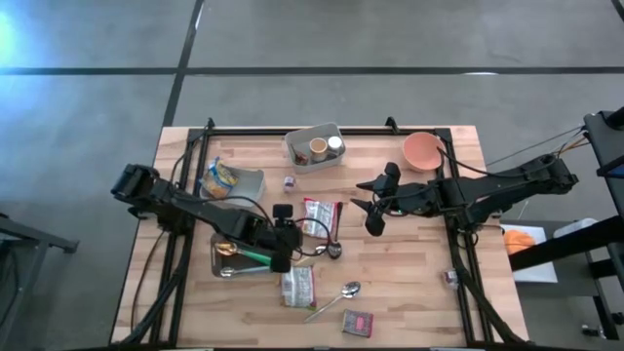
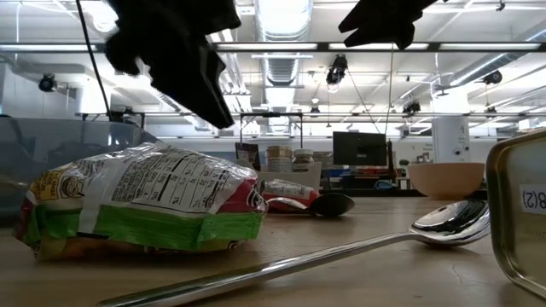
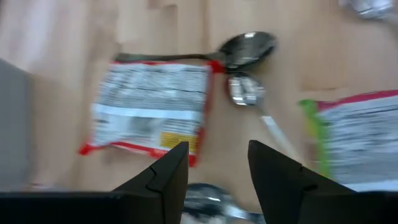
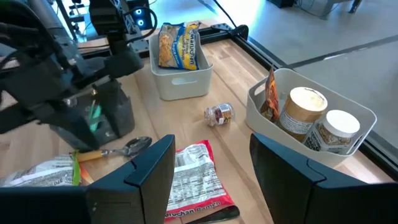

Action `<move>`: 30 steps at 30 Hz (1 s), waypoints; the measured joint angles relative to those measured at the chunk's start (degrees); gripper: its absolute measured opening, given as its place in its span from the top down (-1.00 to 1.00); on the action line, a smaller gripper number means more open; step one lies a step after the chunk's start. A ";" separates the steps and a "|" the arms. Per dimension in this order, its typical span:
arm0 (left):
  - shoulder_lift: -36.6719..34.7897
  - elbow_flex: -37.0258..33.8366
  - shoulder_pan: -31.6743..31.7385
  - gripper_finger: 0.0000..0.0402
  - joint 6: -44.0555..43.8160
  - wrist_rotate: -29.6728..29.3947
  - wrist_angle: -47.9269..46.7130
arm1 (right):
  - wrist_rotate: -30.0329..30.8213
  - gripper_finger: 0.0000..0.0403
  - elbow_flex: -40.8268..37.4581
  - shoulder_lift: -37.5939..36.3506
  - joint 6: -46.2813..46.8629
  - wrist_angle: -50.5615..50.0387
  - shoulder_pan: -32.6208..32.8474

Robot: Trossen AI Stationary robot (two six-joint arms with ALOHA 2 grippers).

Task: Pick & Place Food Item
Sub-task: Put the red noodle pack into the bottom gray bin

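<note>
we see the left gripper (image 1: 282, 261) above the table's (image 1: 409, 273) front-left area, fingers (image 3: 166, 177) parted with nothing between them, hanging over a red-edged food packet (image 3: 152, 106) with spoons (image 3: 249, 48) just beside it. a green-edged packet (image 1: 298, 287) lies flat just in front, near a long spoon (image 1: 336, 298). the right gripper (image 1: 372, 205) waits mid-table, jaws apart and empty, near the pink bowl (image 1: 421, 149) and the bin (image 1: 314, 148) holding jars.
</note>
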 joint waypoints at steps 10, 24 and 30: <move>-0.11 6.54 -4.29 0.81 -9.62 10.17 -15.40 | -0.01 -0.03 0.00 0.00 0.09 0.00 0.00; 0.00 2.47 -4.32 0.99 -15.57 14.32 -11.99 | -2.84 -0.03 0.00 -0.02 0.48 0.03 0.02; 1.05 2.60 -4.16 0.98 -16.90 15.54 -14.24 | -3.00 -0.03 0.00 -0.02 0.46 0.17 0.02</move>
